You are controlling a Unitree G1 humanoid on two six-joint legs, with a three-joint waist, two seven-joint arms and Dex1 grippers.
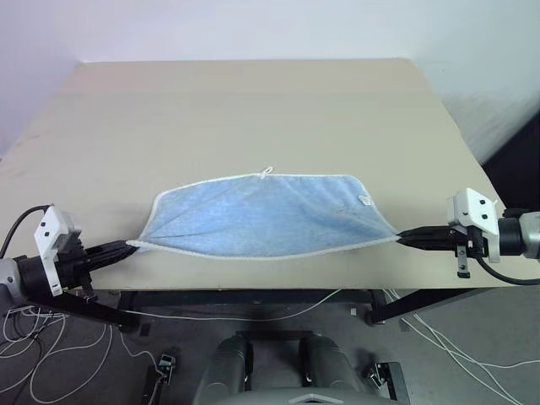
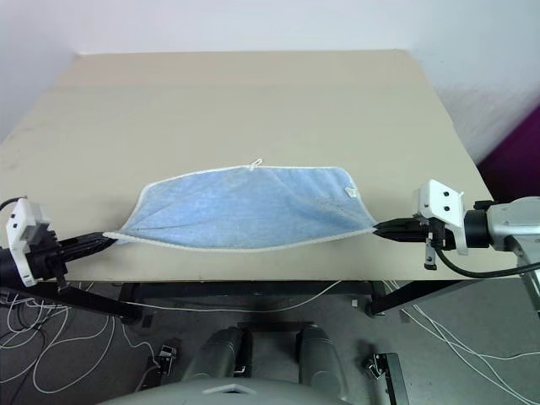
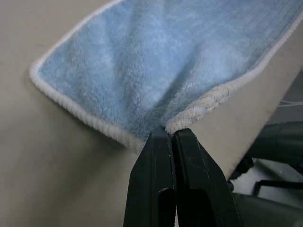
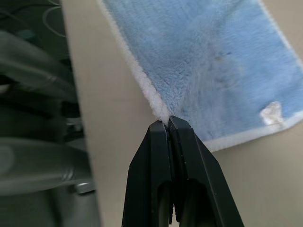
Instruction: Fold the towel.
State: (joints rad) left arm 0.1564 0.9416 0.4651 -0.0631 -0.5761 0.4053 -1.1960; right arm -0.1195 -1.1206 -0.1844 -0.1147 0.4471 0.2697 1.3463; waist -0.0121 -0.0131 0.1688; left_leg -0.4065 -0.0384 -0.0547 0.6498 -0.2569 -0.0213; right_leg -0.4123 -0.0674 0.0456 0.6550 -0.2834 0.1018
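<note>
The light blue towel (image 1: 261, 218) with white edging lies unfolded near the table's front edge, stretched between the left claw (image 1: 129, 245) and right claw (image 1: 400, 238), each pinching a near corner.

A broad beige table (image 1: 253, 110) is filling the middle, its far edge lying toward twelve o'clock against a plain white wall (image 1: 253, 25). White cables (image 1: 51, 354) are trailing across the grey floor (image 1: 456, 363) at seven and five o'clock.

Both arms spread wide, low; left gripper (image 1: 126, 245), right gripper (image 1: 402, 239) fingers pinched closed, pointing inward.
</note>
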